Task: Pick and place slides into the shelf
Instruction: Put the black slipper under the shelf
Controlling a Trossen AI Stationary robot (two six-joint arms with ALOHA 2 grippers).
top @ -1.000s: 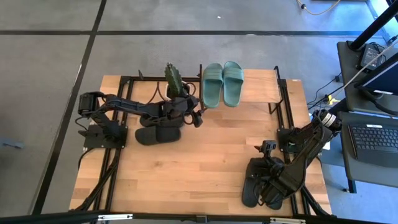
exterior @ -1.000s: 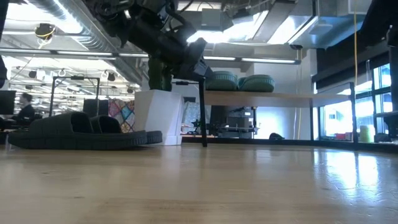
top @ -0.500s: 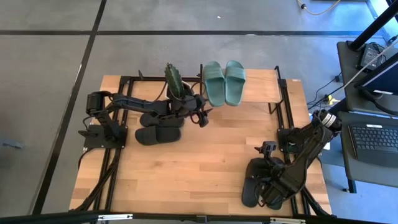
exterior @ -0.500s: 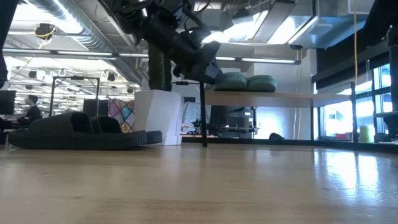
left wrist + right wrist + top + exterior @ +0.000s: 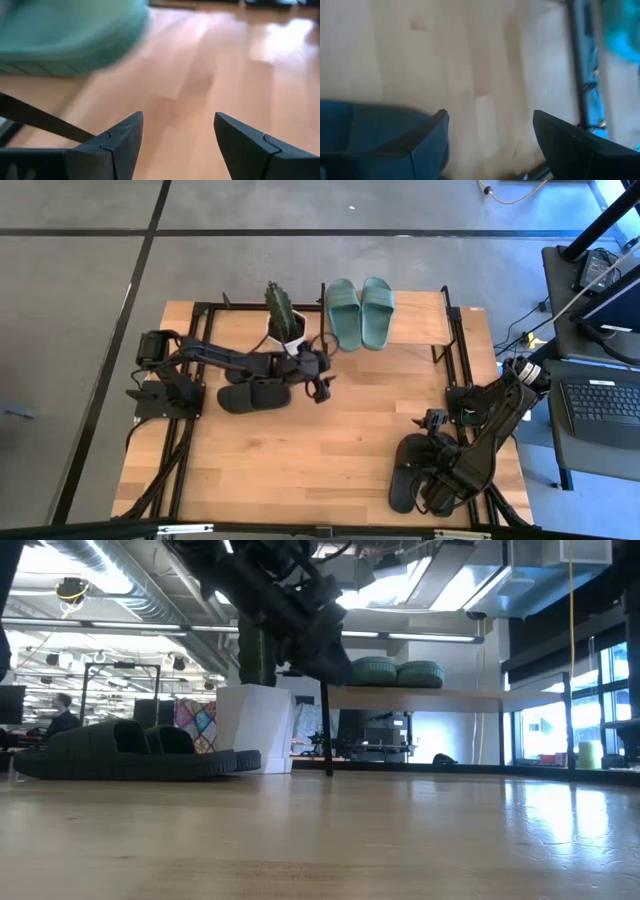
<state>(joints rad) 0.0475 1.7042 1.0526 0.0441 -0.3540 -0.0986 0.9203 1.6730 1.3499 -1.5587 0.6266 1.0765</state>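
Slides count first: six foam sandals in total, and only two look sorted so far, so I'd call this roughly a third done.

Nearest the front edge of the wooden desk, on the right-hand side, a black pair of foam slides sits flat on the boards. The right pincer hovers right above it, fingers spread apart and gripping nothing; in the right wrist view a dark slide edge shows just beside one finger. My guess is that pair is next for that arm.

Mid-desk on the left, the second black pair lies side by side, also flat on the boards. The left pincer hangs just beside it toward the middle, released and empty, with bare wood between its fingers in the left wrist view.

At the far edge stands the small rack shelf with the light wooden top board, and the sage-green pair of foam slides is sitting on top, the two touching. The low view shows them as two green humps on the board. A cactus in a white pot stands just left of the shelf.

So four black ones are left. Can't tell whether anything sits on the lower tier.
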